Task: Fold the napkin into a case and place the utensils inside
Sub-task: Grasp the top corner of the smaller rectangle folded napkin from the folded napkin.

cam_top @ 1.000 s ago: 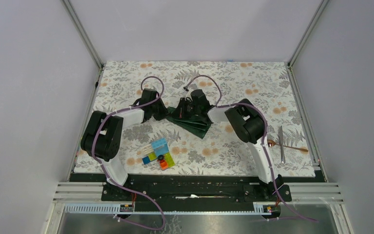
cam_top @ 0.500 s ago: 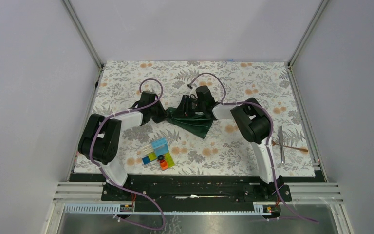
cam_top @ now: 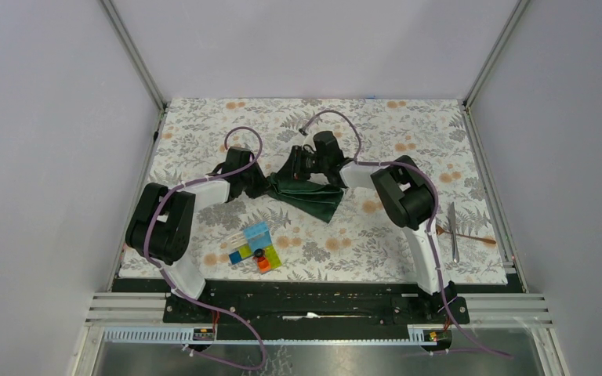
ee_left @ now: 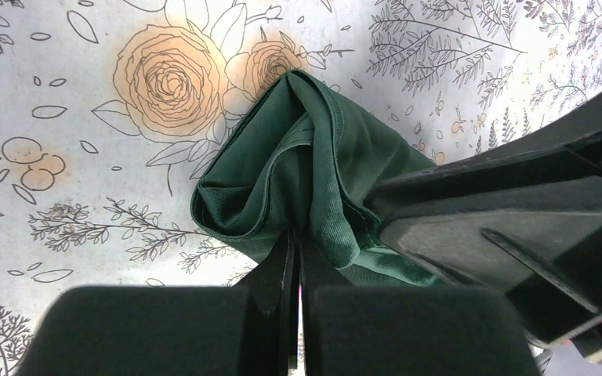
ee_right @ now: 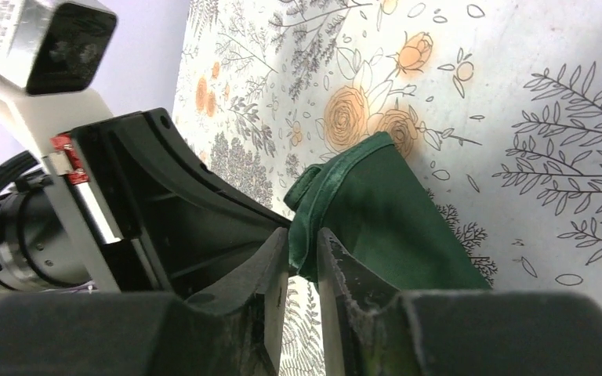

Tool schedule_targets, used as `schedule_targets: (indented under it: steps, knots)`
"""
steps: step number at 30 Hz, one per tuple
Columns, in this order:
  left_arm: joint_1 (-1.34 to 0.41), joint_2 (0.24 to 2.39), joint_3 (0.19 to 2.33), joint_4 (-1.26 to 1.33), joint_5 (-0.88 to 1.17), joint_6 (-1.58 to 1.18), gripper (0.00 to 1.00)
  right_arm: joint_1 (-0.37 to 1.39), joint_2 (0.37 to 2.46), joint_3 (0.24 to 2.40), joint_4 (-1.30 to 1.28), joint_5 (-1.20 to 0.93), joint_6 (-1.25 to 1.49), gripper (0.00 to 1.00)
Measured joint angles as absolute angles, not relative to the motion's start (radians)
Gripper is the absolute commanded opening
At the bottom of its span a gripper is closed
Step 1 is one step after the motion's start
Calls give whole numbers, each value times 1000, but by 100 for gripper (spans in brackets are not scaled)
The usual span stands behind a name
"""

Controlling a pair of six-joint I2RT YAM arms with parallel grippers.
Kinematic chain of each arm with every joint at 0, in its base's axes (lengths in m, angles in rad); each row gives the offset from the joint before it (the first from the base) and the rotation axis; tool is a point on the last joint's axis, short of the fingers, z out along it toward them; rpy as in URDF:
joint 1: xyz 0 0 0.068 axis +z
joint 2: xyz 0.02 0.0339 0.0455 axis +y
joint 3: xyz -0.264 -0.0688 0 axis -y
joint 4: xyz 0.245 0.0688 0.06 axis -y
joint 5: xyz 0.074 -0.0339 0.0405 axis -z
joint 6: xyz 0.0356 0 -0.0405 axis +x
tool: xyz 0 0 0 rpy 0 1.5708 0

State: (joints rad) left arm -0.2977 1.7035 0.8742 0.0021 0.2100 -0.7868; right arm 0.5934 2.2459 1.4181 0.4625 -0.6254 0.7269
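floral table [cam_top: 407,125] | napkin [cam_top: 314,200] | plastic blocks [cam_top: 255,249] | copper spoon [cam_top: 472,236] | silver utensil [cam_top: 454,232]

A floral table covering [cam_top: 407,133] is lying flat across the work surface, its grey leaf sprigs and orange roses showing on every side. A cluster of colourful plastic blocks [cam_top: 255,247] is sitting on it toward the near left, with a pale blue piece at the far end and yellow, blue, red and orange ones packed together below it. Pale grey walls [cam_top: 306,47] are closing in three sides. Aluminium rails [cam_top: 321,313] are running along the near edge.
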Motion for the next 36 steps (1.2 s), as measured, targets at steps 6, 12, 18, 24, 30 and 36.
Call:
schedule_targets:
  steps: [6, 12, 18, 24, 30, 36]
  knots:
    - [-298, 1703, 875, 2, 210, -787, 0, 597, 2284, 1416, 475, -648, 761, 17]
    - [-298, 1703, 876, -8, 209, -783, 0, 617, 2314, 1411, 523, -655, 790, 12]
    - [-294, 1698, 881, -47, 207, -783, 0, 640, 2358, 1409, 560, -627, 793, 11]
    - [-294, 1677, 897, -51, 200, -783, 0, 655, 2358, 1409, 573, -590, 785, 16]
    - [-292, 1677, 897, -51, 199, -784, 0, 660, 2359, 1438, 533, -601, 764, 28]
    - [-289, 1673, 904, -62, 195, -781, 0, 649, 2359, 1436, 539, -624, 771, 28]
